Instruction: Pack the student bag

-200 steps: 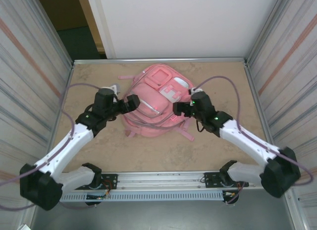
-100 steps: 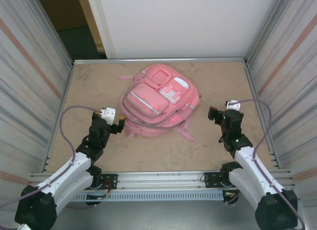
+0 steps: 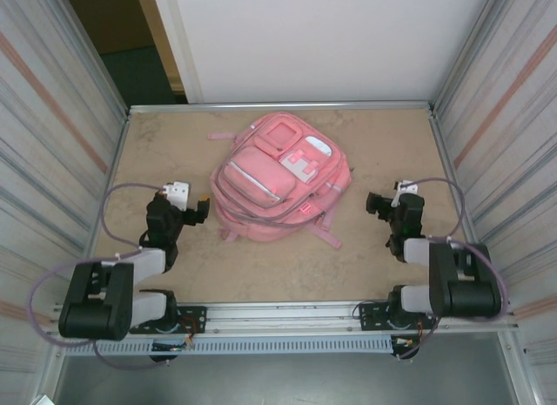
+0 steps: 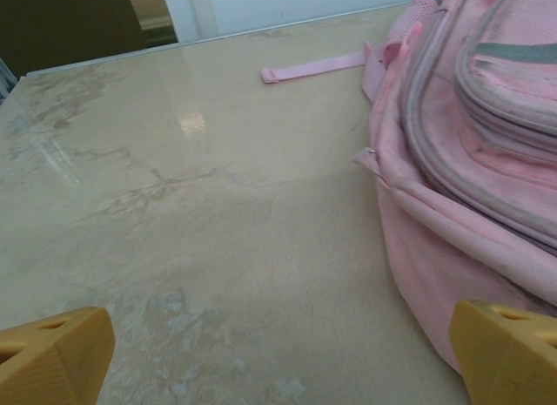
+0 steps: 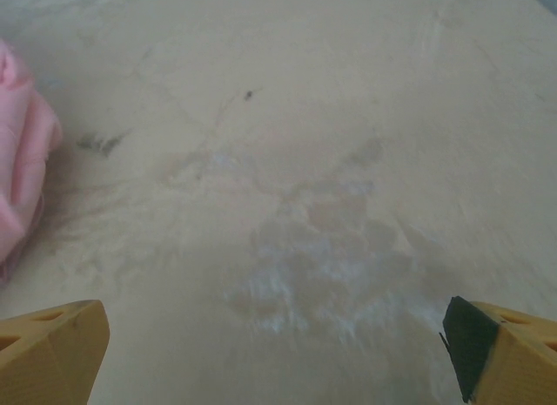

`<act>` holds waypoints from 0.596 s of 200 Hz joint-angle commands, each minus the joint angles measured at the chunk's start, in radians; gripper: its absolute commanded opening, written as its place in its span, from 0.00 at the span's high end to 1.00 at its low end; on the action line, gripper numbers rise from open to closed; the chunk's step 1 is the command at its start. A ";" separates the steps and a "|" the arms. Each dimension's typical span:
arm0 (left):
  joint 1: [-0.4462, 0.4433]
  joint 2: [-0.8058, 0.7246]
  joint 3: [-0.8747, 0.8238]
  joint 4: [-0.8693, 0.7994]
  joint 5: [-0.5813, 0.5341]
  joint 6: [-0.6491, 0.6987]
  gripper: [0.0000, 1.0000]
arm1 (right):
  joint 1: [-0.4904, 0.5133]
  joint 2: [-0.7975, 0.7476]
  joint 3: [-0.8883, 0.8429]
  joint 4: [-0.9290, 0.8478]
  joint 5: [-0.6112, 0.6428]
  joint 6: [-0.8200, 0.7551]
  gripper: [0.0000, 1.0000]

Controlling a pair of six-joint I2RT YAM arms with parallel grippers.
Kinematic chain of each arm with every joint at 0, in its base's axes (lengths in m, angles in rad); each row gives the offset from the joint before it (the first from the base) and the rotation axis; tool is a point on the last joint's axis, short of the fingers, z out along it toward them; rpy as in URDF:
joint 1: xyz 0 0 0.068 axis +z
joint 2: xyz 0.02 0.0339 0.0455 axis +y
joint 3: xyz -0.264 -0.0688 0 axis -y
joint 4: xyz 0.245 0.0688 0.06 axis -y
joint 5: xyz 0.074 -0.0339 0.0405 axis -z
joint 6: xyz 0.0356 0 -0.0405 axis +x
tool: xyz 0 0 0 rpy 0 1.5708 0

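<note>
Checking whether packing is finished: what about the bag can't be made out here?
Student bag contents: top view, hidden by its fabric.
Its underside: top view, hidden against the table.
Most of it: left wrist view, cut off by right edge; right wrist view, by left edge.

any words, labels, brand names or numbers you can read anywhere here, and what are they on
No text in these pictures can be read.
On the white-and-pink patch on the front of the student bag: a blocky pink mark, too small and blurred to read as a letter or logo.
On the bag fabric in the left wrist view: no print to be seen.
</note>
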 commanded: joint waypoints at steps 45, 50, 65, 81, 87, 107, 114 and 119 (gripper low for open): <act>0.044 0.251 0.132 0.155 0.070 -0.036 0.01 | 0.000 0.158 0.147 0.060 -0.061 -0.062 0.01; 0.044 0.249 0.152 0.111 0.090 -0.023 0.01 | -0.003 0.160 0.147 0.078 -0.068 -0.060 0.01; 0.045 0.244 0.185 0.028 0.102 -0.026 0.01 | -0.005 0.150 0.164 0.022 -0.069 -0.058 0.01; 0.043 0.228 0.207 -0.041 0.037 -0.057 0.01 | -0.005 0.149 0.164 0.022 -0.069 -0.059 0.01; 0.045 0.240 0.212 -0.026 0.028 -0.060 0.01 | -0.004 0.148 0.161 0.032 -0.069 -0.059 0.01; 0.045 0.235 0.208 -0.033 0.032 -0.060 0.01 | -0.004 0.146 0.164 0.024 -0.070 -0.059 0.01; 0.046 0.238 0.202 -0.010 0.033 -0.058 0.01 | -0.005 0.148 0.162 0.025 -0.069 -0.059 0.01; 0.045 0.237 0.208 -0.026 0.033 -0.057 0.01 | -0.004 0.148 0.162 0.026 -0.069 -0.059 0.01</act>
